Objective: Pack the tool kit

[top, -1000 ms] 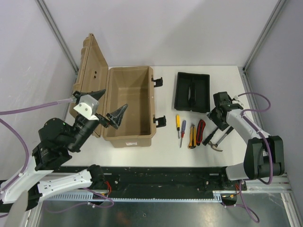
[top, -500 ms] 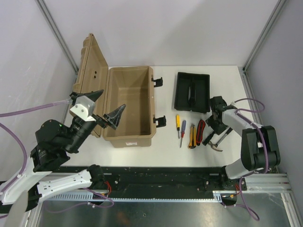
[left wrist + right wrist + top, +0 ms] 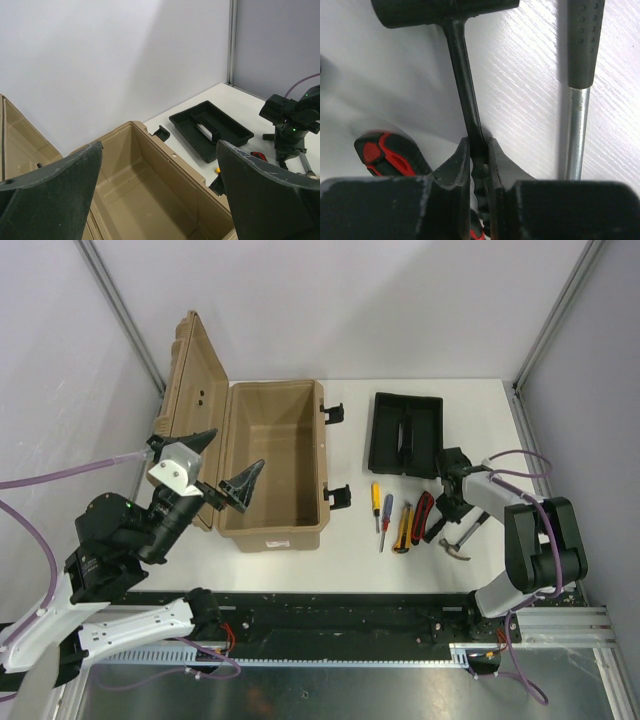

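Toolbox (image 3: 270, 455) is sitting open; right hand (image 3: 479, 150) is clamping the black mallet (image 3: 440, 10) by its shaft, left hand (image 3: 159, 147) is hovering spread apart.

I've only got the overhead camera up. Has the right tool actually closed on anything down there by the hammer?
Observer: Yes. The right wrist view shows the right tool shut on the thin black shaft of a mallet.
Operator: Where along the shaft?
Observer: Partway down. The mallet's black head sits well clear of the grip.
Operator: Is the hammer caught in there too?
Observer: No. The hammer lies apart to one side, with bare table between its steel shaft and the tool.
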`<state>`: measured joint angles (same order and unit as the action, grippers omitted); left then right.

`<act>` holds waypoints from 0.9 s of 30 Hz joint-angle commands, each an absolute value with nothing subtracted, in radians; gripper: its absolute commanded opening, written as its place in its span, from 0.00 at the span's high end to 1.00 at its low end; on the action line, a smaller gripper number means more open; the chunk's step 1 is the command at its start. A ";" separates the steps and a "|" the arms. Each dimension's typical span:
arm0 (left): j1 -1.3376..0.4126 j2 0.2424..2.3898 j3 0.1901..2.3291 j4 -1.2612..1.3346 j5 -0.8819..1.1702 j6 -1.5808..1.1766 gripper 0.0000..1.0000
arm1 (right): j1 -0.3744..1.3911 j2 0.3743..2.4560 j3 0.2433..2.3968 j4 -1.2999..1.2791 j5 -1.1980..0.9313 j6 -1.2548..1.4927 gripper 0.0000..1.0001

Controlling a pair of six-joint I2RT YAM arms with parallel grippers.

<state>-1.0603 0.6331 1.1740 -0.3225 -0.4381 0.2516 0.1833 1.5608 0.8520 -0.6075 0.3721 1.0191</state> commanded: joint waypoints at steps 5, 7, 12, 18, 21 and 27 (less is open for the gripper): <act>-1.065 0.632 1.179 -0.289 -0.448 0.285 0.01 | 0.195 1.545 0.830 -0.549 0.421 1.005 1.00; -1.064 0.631 1.180 -0.290 -0.450 0.286 0.01 | 0.203 1.503 0.831 -0.545 0.441 0.987 1.00; -1.065 0.636 1.189 -0.286 -0.468 0.289 0.01 | 0.213 1.367 0.874 -0.587 0.483 0.932 1.00; -1.065 0.650 1.208 -0.262 -0.519 0.303 0.01 | 0.254 1.246 1.015 -0.643 0.522 0.856 1.00; -1.065 0.650 1.214 -0.249 -0.526 0.307 0.00 | 0.312 1.210 1.099 -0.592 0.513 0.805 1.00; -1.065 0.632 1.222 -0.232 -0.533 0.307 0.01 | 0.543 1.332 1.328 -0.401 0.479 0.662 1.00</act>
